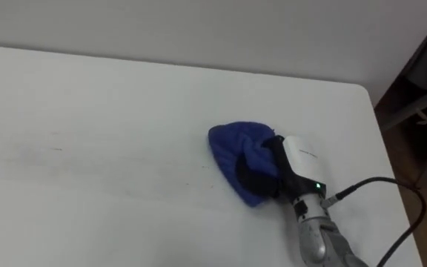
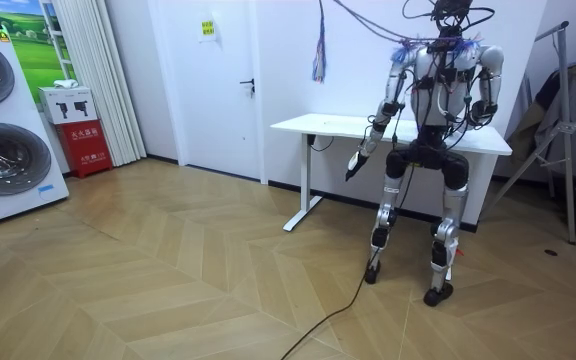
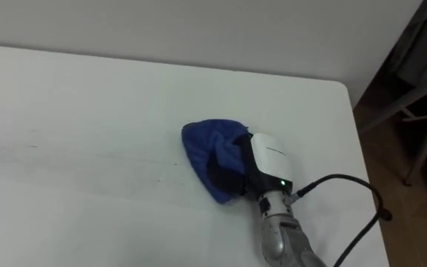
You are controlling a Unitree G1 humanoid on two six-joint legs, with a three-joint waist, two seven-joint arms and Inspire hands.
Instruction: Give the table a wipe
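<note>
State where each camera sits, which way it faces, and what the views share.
Left eye view: on the head, looking down at the white rectangular table; right hand at the crumpled blue cloth.
Right eye view: beside it, same scene and hand.
Room view: across the room, behind the standing robot, facing the table; left hand hangs.
All share the table.

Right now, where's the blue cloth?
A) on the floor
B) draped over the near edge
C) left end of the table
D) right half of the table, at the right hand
D: the blue cloth lies bunched on the white table, toward its right end, with the right hand set against it.
</note>
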